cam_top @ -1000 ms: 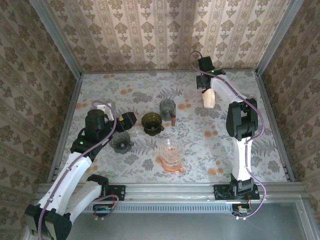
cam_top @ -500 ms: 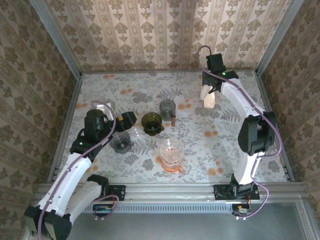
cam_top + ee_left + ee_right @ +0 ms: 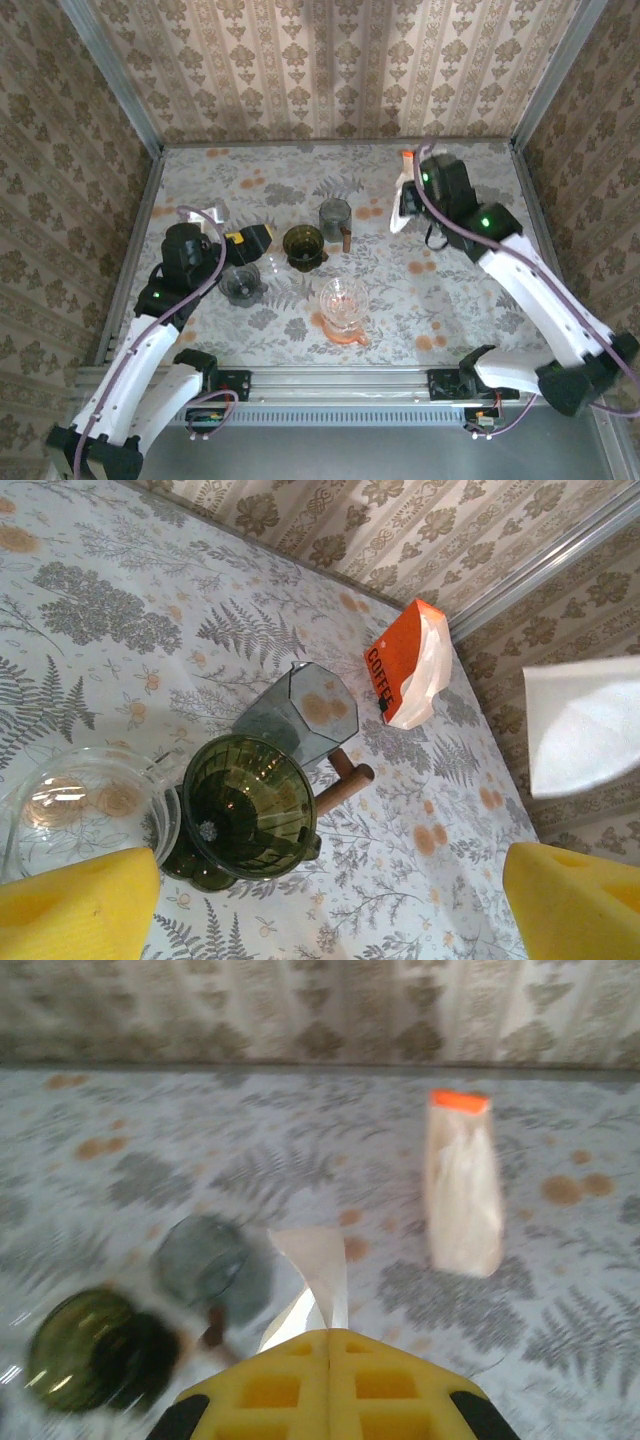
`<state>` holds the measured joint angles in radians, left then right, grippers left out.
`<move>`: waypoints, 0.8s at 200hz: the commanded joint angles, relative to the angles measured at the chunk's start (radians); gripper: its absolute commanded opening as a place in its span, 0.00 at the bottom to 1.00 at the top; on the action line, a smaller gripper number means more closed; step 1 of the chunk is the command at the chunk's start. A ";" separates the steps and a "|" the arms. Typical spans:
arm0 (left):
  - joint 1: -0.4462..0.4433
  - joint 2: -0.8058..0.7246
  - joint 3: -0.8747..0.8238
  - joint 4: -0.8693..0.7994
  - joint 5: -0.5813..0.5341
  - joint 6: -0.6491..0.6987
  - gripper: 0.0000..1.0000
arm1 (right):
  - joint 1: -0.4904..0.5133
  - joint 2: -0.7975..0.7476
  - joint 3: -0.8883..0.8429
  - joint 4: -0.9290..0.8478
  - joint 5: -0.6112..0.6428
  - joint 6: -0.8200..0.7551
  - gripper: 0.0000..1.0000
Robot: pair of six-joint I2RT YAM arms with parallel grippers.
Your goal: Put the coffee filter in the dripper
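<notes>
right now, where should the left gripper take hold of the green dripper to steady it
Probably the rim, from straight above, one finger inside: the green dripper stands upright, mouth open, and the clear glass and grey cup crowd its sides.

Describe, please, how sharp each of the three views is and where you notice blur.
Top external: evenly lit and sharp except for the moving right arm. Left wrist: the green dripper is crisp; the yellow fingers in the corners are soft. Right wrist: blurred overall, the green dripper and coffee bag smeared, the filter softened.
</notes>
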<state>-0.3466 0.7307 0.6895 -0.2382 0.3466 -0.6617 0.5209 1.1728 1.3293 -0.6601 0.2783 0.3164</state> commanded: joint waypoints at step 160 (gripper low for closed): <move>-0.148 0.007 -0.019 0.024 0.064 0.055 0.88 | 0.368 0.202 0.376 -0.730 -0.379 0.227 0.00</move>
<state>-0.4866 0.7452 0.6785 -0.2230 0.3851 -0.6437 0.8845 1.3151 1.6543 -1.2903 -0.0322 0.5262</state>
